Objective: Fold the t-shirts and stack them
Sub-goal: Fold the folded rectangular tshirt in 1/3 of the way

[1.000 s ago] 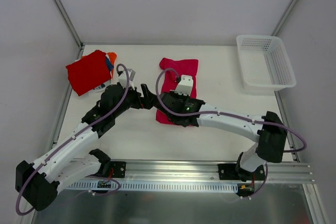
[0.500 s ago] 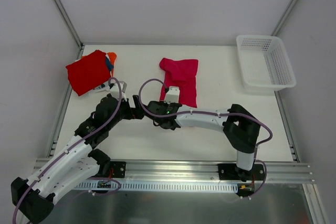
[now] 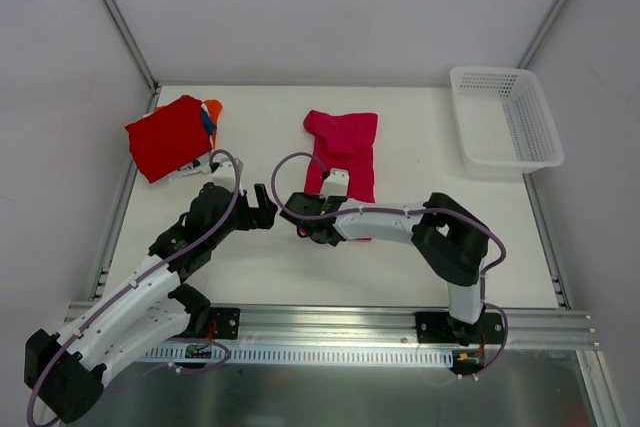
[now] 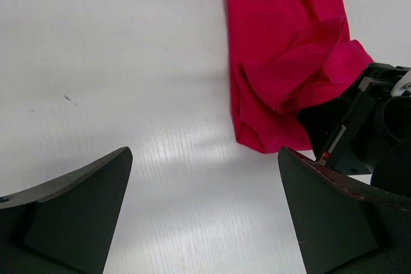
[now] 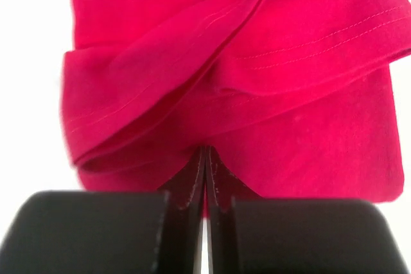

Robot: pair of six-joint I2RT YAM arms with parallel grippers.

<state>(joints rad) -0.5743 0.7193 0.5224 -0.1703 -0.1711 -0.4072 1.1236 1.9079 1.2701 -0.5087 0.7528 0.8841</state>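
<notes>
A magenta-pink t-shirt (image 3: 343, 147) lies as a long folded strip in the middle of the table, and its near end is bunched (image 4: 282, 75). My right gripper (image 5: 205, 155) is shut and empty, its fingertips just over the cloth near that edge; from above the right gripper (image 3: 314, 219) sits low at the shirt's near-left corner. Just left of it my left gripper (image 3: 267, 208) is open over bare table, nothing between its fingers (image 4: 83, 203). A red t-shirt (image 3: 167, 137) tops a stack at the far left, with orange (image 3: 213, 107), blue and white cloth showing under it.
A white mesh basket (image 3: 505, 127) stands at the far right corner. Metal frame rails run along the table's left and right edges. The right forearm (image 3: 400, 219) lies across the shirt's near end and hides part of it.
The right gripper has drawn back to the left and nearer, and has come down, already shut, to the magenta shirt's near end. The left gripper has pulled back to the left, still open.
</notes>
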